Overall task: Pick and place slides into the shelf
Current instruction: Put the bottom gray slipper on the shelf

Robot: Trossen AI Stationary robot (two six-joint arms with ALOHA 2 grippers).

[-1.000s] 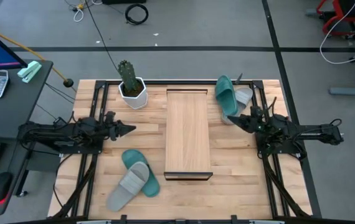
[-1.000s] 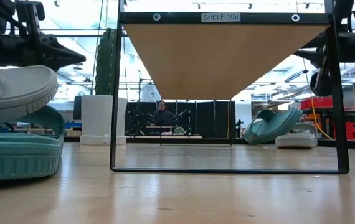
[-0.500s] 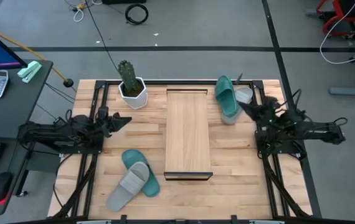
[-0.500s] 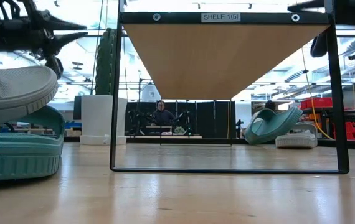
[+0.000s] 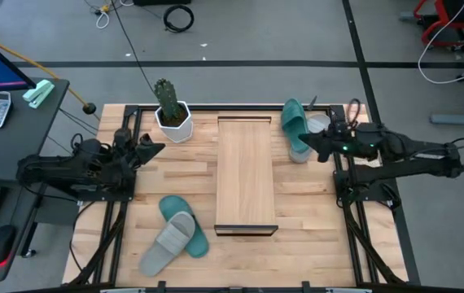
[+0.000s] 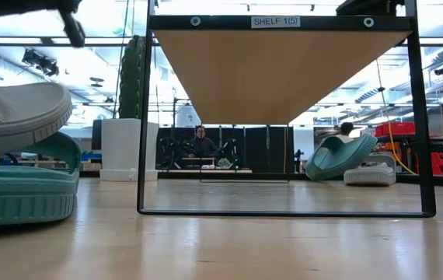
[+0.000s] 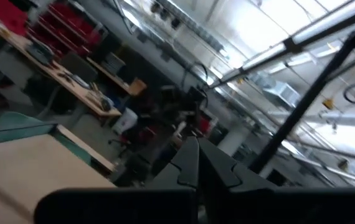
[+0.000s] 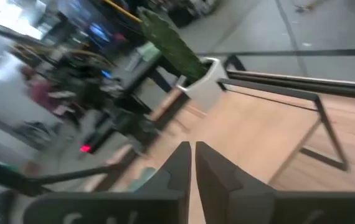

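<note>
Reach step: right gripper (image 5: 304, 146), fingers pinched together and empty, is high above the teal slide (image 5: 295, 128) right of the bare shelf (image 5: 246, 171); next it must open to grasp.

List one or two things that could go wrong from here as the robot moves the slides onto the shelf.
The right gripper, fingers shut, hangs high above a teal slide leaning on a grey slide; a nudge might topple both. Near the left arm, the other grey slide lies across its teal partner, so lifting one may drag the other.
</note>
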